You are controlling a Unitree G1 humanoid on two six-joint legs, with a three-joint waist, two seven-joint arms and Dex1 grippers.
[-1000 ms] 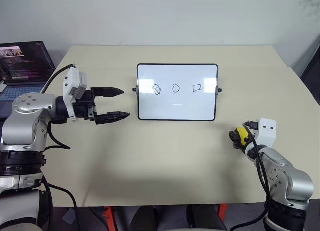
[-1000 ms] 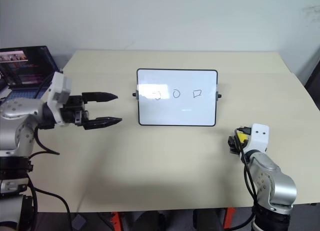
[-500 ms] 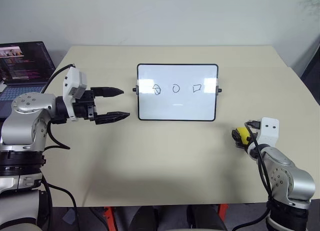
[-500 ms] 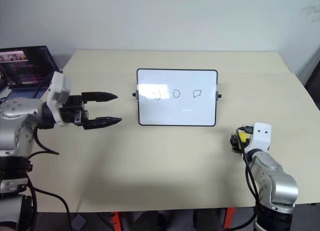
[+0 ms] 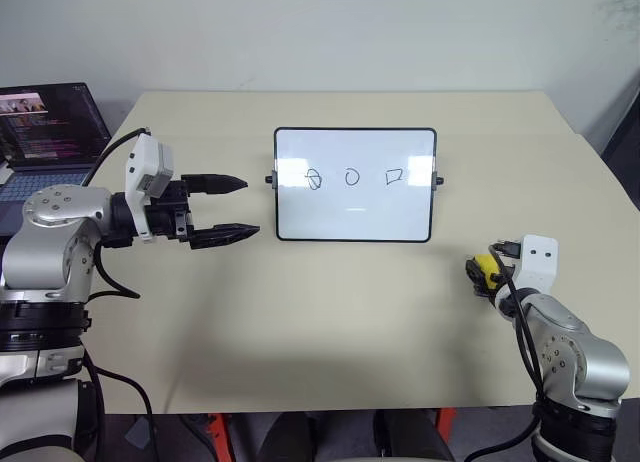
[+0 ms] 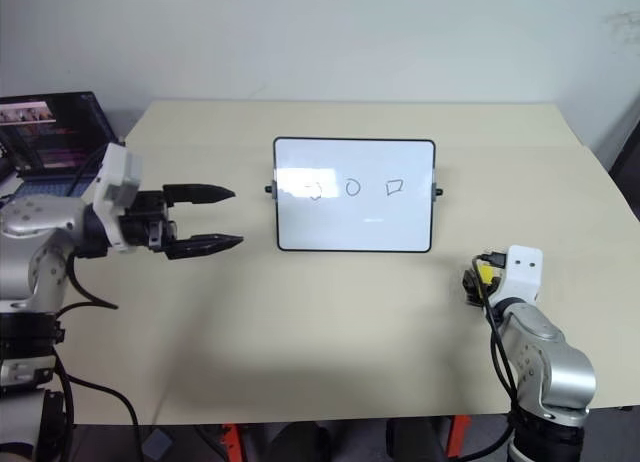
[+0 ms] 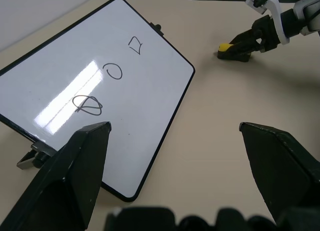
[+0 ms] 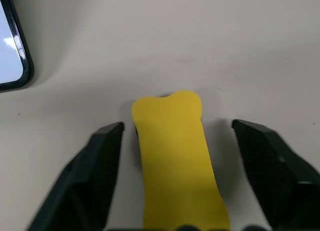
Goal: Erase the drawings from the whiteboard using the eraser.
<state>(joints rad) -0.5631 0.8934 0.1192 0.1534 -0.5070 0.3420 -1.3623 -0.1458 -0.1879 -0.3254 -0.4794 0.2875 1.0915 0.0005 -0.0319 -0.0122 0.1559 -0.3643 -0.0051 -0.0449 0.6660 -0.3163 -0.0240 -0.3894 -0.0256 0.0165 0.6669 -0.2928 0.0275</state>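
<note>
Step in hand: eraser [image 8: 175,156] pickup. Right gripper [image 8: 177,141] jaws parted astride eraser, no contact seen. Left gripper [image 5: 228,209] wide open, empty. Next: closure required, then transfer to whiteboard [image 5: 355,214] drawings [image 5: 352,177].

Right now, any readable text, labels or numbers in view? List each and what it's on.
None readable.
whiteboard: only the drawings, a crossed oval, a circle and a rough quadrilateral; no letters or digits.
laptop: lines of text on its screen, too small to read.
eraser: plain yellow, no label showing.
</note>
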